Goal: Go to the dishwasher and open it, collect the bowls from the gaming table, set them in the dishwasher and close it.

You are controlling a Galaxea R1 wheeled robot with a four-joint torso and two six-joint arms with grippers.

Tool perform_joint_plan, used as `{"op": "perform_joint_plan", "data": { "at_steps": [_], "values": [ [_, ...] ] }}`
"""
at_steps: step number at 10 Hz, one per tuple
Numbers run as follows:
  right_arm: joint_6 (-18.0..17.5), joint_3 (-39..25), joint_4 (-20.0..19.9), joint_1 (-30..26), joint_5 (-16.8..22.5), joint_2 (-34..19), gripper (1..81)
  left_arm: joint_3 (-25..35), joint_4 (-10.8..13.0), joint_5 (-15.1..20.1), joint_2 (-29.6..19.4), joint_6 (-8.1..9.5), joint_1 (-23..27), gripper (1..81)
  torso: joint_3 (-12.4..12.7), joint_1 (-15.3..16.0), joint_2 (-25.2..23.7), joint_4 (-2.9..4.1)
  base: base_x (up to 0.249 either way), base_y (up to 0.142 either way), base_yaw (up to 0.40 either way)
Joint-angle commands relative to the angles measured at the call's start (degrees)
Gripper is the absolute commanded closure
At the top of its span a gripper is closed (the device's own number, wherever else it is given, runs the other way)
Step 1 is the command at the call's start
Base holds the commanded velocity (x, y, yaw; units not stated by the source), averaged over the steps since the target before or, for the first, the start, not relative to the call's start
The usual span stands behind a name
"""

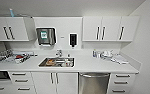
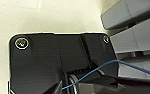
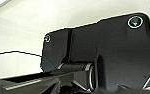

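Note:
The dishwasher (image 1: 94, 83) is built in under the white counter (image 1: 91, 65), right of the sink; its brushed steel door is shut and a bar handle (image 1: 94, 74) runs along its top. I face the kitchenette from a short way back. The bowls and the gaming table are out of view. In both wrist views the robot's own dark plate sits against pale floor or wall, and I cannot make out the fingers.
A steel sink (image 1: 56, 62) holds dishes. A dish rack (image 1: 9, 57) stands at the counter's left, loose items (image 1: 108, 56) at its right. White wall cabinets (image 1: 109, 28), a paper dispenser (image 1: 46, 36) and a side wall (image 1: 148, 50) on the right.

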State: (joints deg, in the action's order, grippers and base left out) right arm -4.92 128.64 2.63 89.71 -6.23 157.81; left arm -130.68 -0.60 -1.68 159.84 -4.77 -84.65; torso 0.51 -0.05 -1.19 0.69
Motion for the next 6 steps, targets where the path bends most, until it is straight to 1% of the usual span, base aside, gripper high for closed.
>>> {"op": "perform_joint_plan", "data": {
  "at_steps": [1, 3, 4, 6],
  "values": [
    [0.18, -1.38, 0.18, -3.44, 2.54, -0.89, 1.0, 2.10, 0.25, 2.39, -0.92, -0.51, 3.39, 1.0, 0.00, 0.05, -0.02, 0.00, 0.146, 0.000, 0.000],
    [0.18, -1.47, 0.18, -3.70, 2.54, -0.89, 1.0, 4.29, 0.33, 2.21, -2.15, -0.51, 3.39, 1.0, -0.04, 0.17, 0.06, 0.00, 0.146, 0.000, 0.000],
    [0.10, -1.47, 0.18, -3.79, 2.63, -0.89, 1.0, 4.56, 0.25, 1.59, -2.42, -0.51, 3.39, 1.0, -0.02, 0.05, 0.00, 0.00, 0.146, 0.000, 0.000],
    [0.18, -1.64, 0.18, -3.87, 2.63, -0.89, 1.0, 4.56, 0.25, 1.51, -2.59, -0.51, 3.39, 1.0, -0.02, 0.05, -0.07, 0.00, 0.146, 0.000, 0.000]
  ]
}}
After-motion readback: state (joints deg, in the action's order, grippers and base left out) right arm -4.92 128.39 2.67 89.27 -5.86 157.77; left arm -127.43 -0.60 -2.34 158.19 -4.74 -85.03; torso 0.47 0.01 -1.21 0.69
